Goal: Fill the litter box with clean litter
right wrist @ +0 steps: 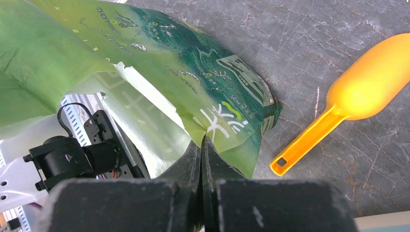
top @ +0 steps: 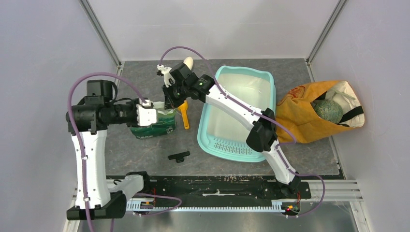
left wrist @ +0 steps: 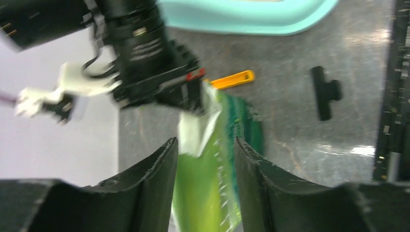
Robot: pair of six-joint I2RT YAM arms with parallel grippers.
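Opening the pouch (right wrist: 217, 87), it seems: right gripper (right wrist: 202, 142) pinches its lip tight, left gripper (left wrist: 205, 145) gapes astride it, probably needing a hold next.

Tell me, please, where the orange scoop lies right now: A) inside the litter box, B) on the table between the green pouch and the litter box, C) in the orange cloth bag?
B: in the top view the orange scoop lies on the table, with the green pouch on one side and the litter box on the other.
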